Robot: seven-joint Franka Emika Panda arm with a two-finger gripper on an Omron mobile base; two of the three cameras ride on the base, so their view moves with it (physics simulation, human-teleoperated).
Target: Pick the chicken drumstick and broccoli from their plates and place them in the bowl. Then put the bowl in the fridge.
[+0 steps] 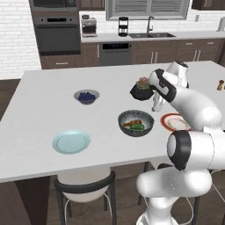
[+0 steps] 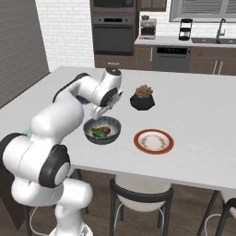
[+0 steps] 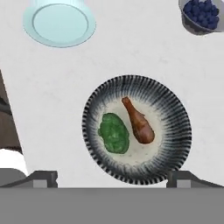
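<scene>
The dark speckled bowl stands on the white island counter. Inside it lie the reddish-brown chicken drumstick and the green broccoli, side by side. My gripper hangs open just above the bowl, pointing down, with nothing between its fingers. The light blue plate is bare, and so is the red-rimmed white plate. The fridge is out of view.
A small grey bowl of blueberries and a black succulent pot stand behind the bowl. A brown shaker sits at the far right. Chairs are tucked under the counter's near edge.
</scene>
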